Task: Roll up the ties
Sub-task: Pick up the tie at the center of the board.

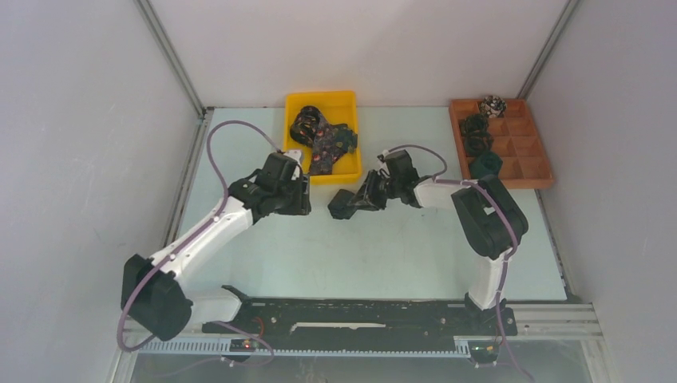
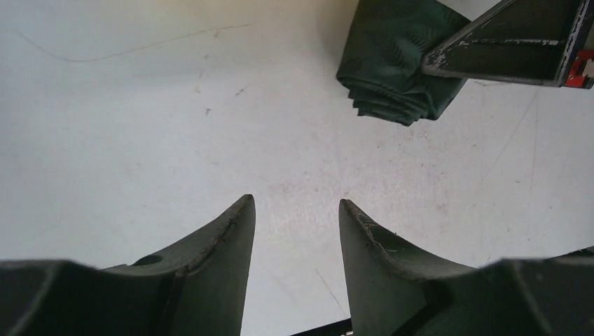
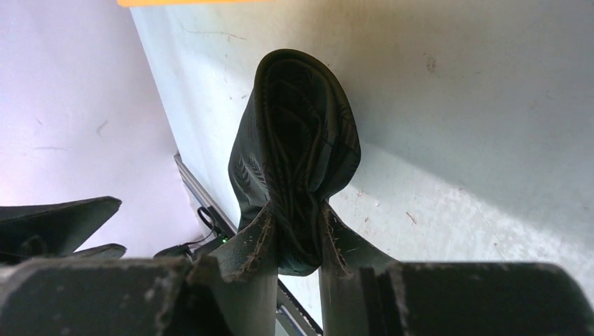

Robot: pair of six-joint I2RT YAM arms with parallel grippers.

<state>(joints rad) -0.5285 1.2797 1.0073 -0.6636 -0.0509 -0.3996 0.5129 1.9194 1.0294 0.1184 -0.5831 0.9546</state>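
Observation:
My right gripper (image 1: 359, 199) is shut on a rolled dark green tie (image 1: 344, 204), pinching the roll between its fingers (image 3: 256, 241) in the right wrist view, where the tie (image 3: 298, 133) bulges out past the tips. The same tie (image 2: 392, 63) shows at the top of the left wrist view, with a right finger (image 2: 518, 42) over it. My left gripper (image 1: 302, 195) is open and empty (image 2: 297, 204) over bare table, just left of the roll. Several patterned dark ties (image 1: 323, 136) lie heaped in a yellow bin (image 1: 345, 100).
A brown compartment tray (image 1: 527, 136) at the back right holds rolled ties (image 1: 479, 144) in its left cells and one pale patterned roll (image 1: 492, 105) at the top. Grey walls close in on the left, back and right.

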